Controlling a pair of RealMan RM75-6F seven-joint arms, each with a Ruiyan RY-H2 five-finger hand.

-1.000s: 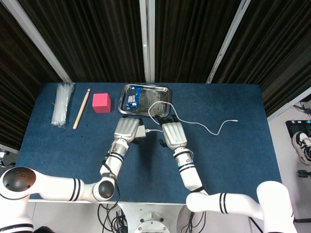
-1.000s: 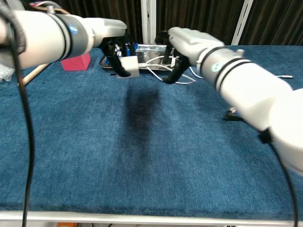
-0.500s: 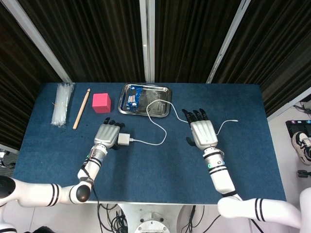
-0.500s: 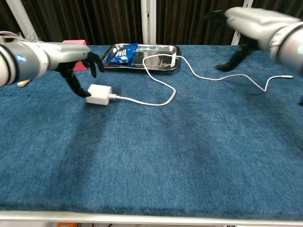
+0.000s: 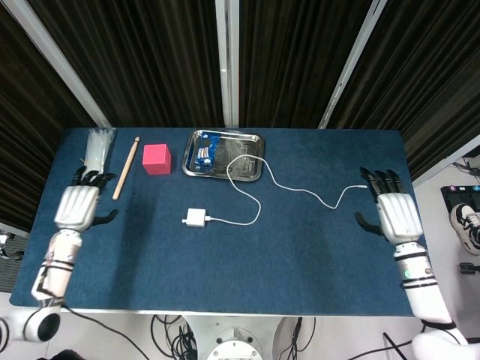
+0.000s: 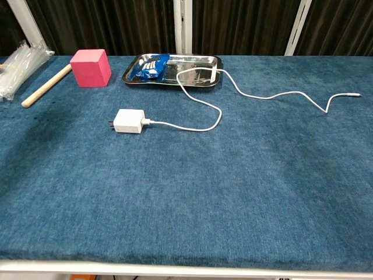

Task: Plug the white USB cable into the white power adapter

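Lying mid-tabletop, white USB cable seated in white power adapter; left hand and right hand spread, empty, at opposite edges.

- Left hand: a second ago it held the white power adapter up above the table beside the tray. It now grips nothing, fingers spread, at the left edge of the table near the wooden stick, well clear of the adapter.
- Right hand: withdrawn from the table centre to the far right edge, fingers apart and empty.
- Adapter: now lying on the blue cloth, no hand touching it.
- White USB cable: plugged into the adapter, released, its loop settled flat.
- Chest view: neither hand shows any longer.
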